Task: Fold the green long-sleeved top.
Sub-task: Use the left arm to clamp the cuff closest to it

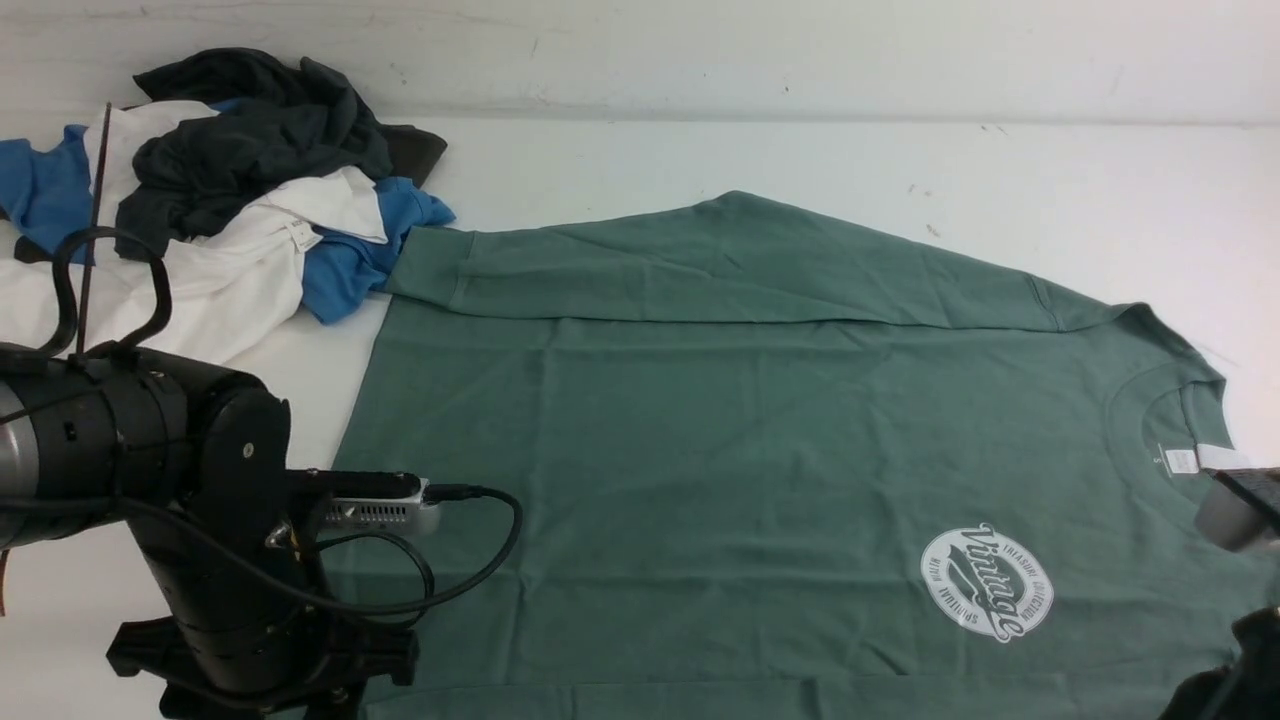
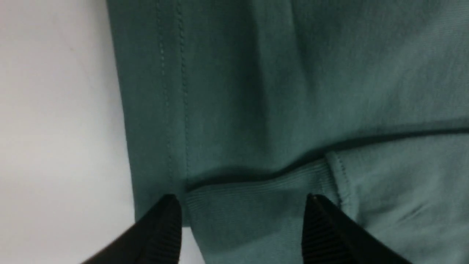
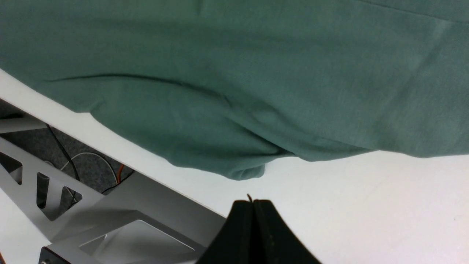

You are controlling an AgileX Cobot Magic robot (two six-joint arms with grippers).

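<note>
The green long-sleeved top (image 1: 720, 440) lies flat on the white table, collar to the right, hem to the left, white round logo (image 1: 985, 583) facing up. Its far sleeve (image 1: 740, 270) is folded across the body. My left arm (image 1: 220, 520) hangs over the near hem corner. In the left wrist view my left gripper (image 2: 242, 205) is open, its black fingertips (image 2: 170, 212) standing either side of a ribbed cuff (image 2: 256, 209) that lies by the hem. My right gripper (image 3: 253, 202) is shut and holds nothing, over bare table just short of a bulging edge of the top (image 3: 242, 170).
A heap of blue, white and black garments (image 1: 220, 200) sits at the back left, touching the folded sleeve's cuff. The table's front edge and its metal frame (image 3: 110, 205) show in the right wrist view. Part of my right arm (image 1: 1240, 510) shows at the right border.
</note>
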